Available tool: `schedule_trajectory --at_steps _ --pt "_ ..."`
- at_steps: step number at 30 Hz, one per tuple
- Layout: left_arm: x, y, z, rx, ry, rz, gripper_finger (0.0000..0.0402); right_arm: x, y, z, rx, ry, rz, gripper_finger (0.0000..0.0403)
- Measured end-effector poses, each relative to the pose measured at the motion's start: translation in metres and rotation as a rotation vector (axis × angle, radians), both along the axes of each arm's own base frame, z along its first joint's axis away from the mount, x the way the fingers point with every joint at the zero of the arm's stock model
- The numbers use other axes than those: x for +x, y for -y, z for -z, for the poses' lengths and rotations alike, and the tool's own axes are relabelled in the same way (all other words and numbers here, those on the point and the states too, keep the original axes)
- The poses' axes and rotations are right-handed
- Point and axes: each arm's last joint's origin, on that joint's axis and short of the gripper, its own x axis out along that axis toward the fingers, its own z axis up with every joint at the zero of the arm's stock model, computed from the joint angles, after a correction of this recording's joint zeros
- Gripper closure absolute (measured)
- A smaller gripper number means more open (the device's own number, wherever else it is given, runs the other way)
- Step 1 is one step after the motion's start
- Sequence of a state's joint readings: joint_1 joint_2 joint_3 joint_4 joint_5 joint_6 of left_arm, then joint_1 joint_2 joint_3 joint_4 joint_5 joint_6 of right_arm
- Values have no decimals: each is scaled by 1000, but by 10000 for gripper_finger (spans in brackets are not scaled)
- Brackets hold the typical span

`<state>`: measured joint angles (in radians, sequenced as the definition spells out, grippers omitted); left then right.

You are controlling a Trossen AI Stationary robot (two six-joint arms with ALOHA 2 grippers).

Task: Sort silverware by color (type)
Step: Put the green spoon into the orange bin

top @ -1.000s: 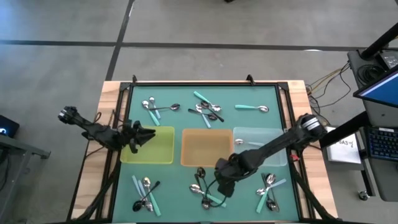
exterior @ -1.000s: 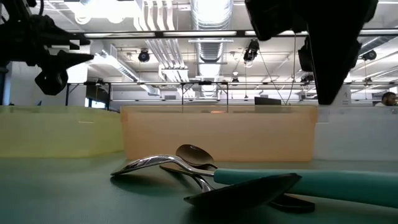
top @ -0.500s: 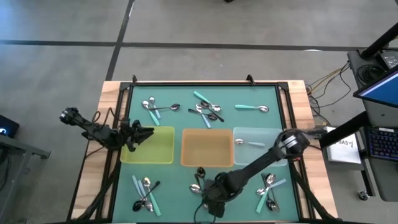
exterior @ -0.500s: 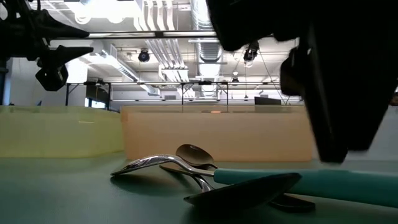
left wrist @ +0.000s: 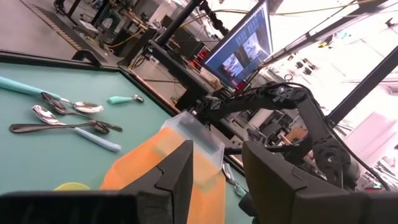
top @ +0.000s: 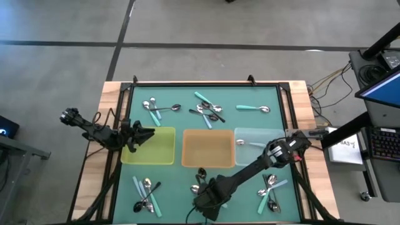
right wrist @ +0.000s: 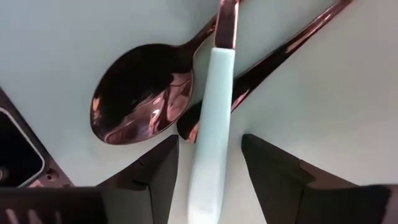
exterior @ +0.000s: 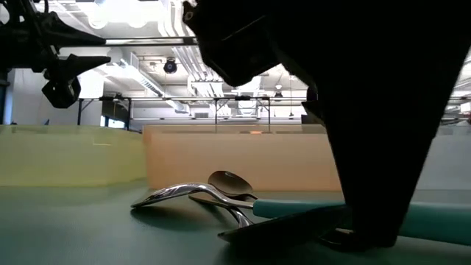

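Green matting (top: 250,122) covers the table, with a black frame around it and pale wood at the sides. Across the middle of the mat sit three small trays in a row: a see-through yellow plastic tray (top: 164,150) toward the left edge, an orange plastic tray (top: 208,150) in the middle, and a clear plastic tray (top: 255,139) toward the right edge. Small spoons with shiny silver bowls (top: 206,109) lie in little heaps on the mat. Some are along the far edge, some near the near left corner (top: 145,192), some near the near right corner (top: 270,190), and one lies in the clear tray. Their handles are black, teal-green or pale blue. The right gripper (top: 203,203) is down low at the near edge of the mat, over a heap of spoons near the middle. Its wrist view shows its two dark fingers (right wrist: 277,168) apart, one on each side of a teal-green spoon handle (right wrist: 211,118), not touching it. That handle lies across a spoon with a dark handle (right wrist: 155,102), whose bowl faces up. The left gripper (top: 148,135) hangs over the left end of the yellow tray, with its fingers (left wrist: 177,171) apart and nothing between them. Beyond the table are desks, a lit screen (left wrist: 242,46) and bright ceiling lights.
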<state>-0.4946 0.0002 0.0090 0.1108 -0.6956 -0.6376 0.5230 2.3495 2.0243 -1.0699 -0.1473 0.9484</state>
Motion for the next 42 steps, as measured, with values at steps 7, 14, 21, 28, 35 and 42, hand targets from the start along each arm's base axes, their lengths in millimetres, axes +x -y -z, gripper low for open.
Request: schedule_trajectory --at_steps 7,14,21,28,35,42 --pt "0 0 0 0 1 0 281 4 -2 -9 13 6 -14 349" --pt "0 0 0 0 1 0 281 -1 -2 -53 43 56 -48 354" --pt "0 0 0 1 -1 0 281 -3 23 -116 -105 302 -5 354" --pt "0 0 0 0 0 0 281 10 83 -148 -330 439 52 354" --pt "0 0 0 0 0 0 281 14 143 -141 -432 274 75 354" --pt "0 0 0 0 0 0 281 4 160 -122 -441 92 68 353"
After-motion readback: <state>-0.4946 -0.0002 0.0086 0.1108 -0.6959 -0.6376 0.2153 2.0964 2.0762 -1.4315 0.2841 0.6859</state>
